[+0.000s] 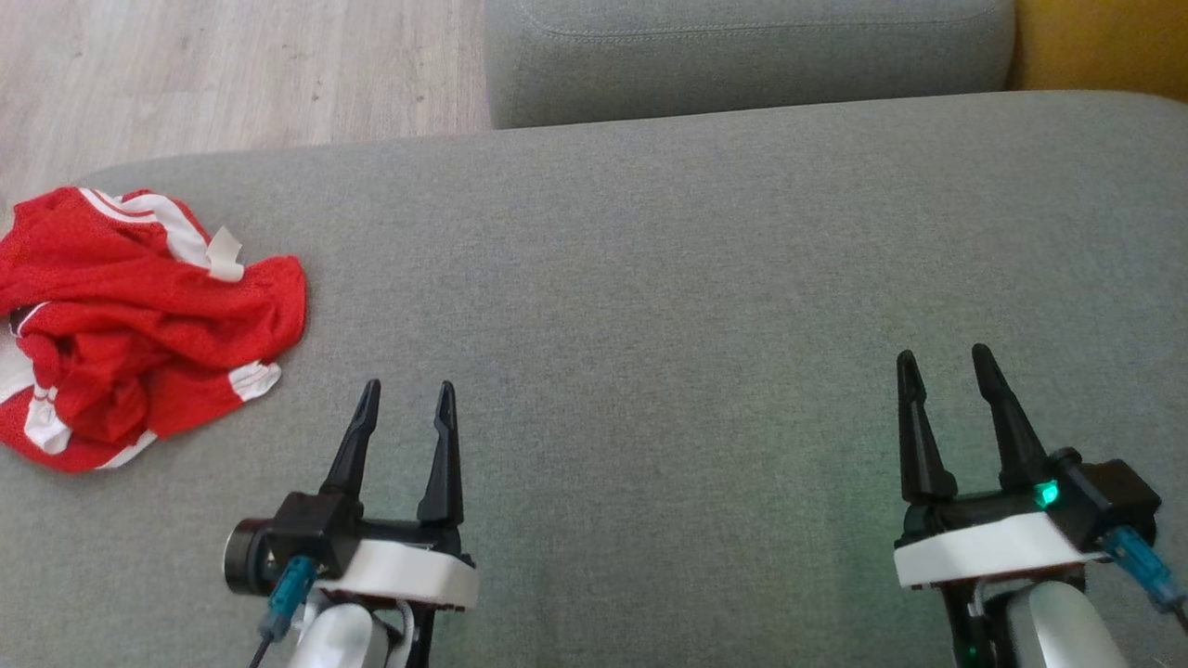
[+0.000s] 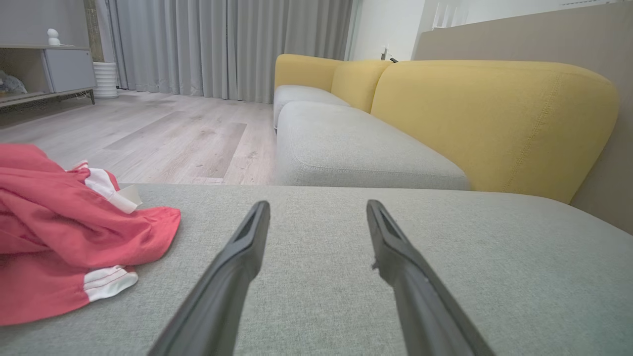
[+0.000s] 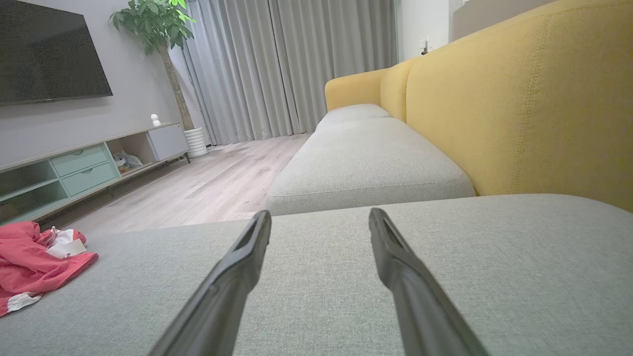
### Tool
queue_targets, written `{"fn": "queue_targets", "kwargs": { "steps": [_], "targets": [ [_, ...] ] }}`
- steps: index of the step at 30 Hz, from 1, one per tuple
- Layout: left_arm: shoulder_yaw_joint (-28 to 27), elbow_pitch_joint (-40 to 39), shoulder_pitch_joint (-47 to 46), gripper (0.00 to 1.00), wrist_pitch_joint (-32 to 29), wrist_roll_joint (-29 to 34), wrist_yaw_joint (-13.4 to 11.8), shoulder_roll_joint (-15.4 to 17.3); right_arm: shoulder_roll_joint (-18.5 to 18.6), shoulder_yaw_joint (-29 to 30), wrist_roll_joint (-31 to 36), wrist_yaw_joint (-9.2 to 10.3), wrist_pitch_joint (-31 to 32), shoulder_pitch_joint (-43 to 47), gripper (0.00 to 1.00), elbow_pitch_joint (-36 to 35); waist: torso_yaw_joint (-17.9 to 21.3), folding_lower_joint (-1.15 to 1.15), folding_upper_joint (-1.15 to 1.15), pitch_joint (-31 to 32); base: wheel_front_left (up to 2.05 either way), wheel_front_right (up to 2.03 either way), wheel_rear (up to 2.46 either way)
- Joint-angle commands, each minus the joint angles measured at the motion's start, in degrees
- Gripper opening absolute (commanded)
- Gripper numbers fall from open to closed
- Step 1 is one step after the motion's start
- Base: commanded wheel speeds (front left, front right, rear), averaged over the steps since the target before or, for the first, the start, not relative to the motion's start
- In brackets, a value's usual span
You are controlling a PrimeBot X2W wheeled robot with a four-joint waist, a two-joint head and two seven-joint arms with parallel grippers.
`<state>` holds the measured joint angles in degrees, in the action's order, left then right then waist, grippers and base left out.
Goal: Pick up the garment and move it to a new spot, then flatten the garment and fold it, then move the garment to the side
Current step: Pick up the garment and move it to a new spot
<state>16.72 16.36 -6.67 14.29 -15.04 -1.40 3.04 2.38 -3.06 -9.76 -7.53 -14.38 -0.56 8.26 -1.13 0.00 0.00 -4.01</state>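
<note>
A crumpled red mesh garment with white stripes and trim (image 1: 139,325) lies in a heap at the left edge of a wide grey fabric sofa cushion (image 1: 696,278). The left gripper (image 1: 408,394) is near the heap, just to its right and not touching it, its two dark fingers spread with nothing between them. The right gripper (image 1: 945,357) (well apart from the garment, toward the cushion's other side) is likewise spread and empty. Past the cushion are a second grey seat (image 1: 742,56) and pale wooden floor (image 1: 232,74).
</note>
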Motion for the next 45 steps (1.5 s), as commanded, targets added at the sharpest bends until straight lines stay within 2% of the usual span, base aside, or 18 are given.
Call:
{"fn": "queue_targets", "kwargs": {
  "steps": [1, 6, 13, 27, 36, 40, 45],
  "targets": [
    [-2.2, -1.4, -2.7, 1.00, 0.7, 0.6, 0.5, 0.0, 0.5, -1.5, -0.2, 0.04, -0.6, -2.2, 1.00, -1.4, -0.1, 0.00, 0.00, 0.0, 0.00, 0.00, 0.00],
    [-2.6, -1.3, -2.8, 1.00, 0.7, 0.7, 0.8, -0.1, 0.5, -1.6, -0.6, 0.04, -0.6, -2.3, 1.00, -1.1, -0.3, 0.00, 0.00, 0.0, 0.00, 0.00, 0.00],
    [-3.0, -2.2, -2.4, 1.00, 0.7, -0.2, -0.4, -0.1, 0.5, -2.6, -0.7, 0.04, -0.6, -1.8, 1.00, -0.4, -2.1, 0.00, 0.00, 0.7, 0.00, 0.00, 0.00],
    [-4.4, -2.1, -0.8, 1.00, 0.7, 0.6, -1.7, -0.2, 0.5, -6.5, -1.3, 0.04, -0.6, -0.3, 1.00, 0.2, -13.7, 0.00, 0.00, 3.6, 0.00, 0.00, 0.00],
    [-5.3, -2.2, 0.3, 1.00, 0.7, 1.5, -1.6, -0.2, 0.5, -7.7, -2.2, 0.04, -0.6, 0.7, 1.00, 0.0, -21.2, 0.00, 0.00, 4.6, 0.00, 0.00, 0.00],
    [-5.7, -2.3, 0.4, 1.00, 0.7, 1.5, -1.5, -0.2, 0.5, -8.4, -2.3, 0.04, -0.6, 0.8, 1.00, 0.2, -23.2, 0.00, 0.00, 4.5, 0.00, 0.00, 0.00],
    [-6.3, -2.2, 0.5, 1.00, 0.7, 1.6, -1.3, -0.2, 0.5, -8.8, -2.1, 0.04, -0.6, 0.4, 1.00, 0.3, -23.6, 0.00, 0.00, 3.9, 0.00, 0.00, 0.00]
  ]
}}
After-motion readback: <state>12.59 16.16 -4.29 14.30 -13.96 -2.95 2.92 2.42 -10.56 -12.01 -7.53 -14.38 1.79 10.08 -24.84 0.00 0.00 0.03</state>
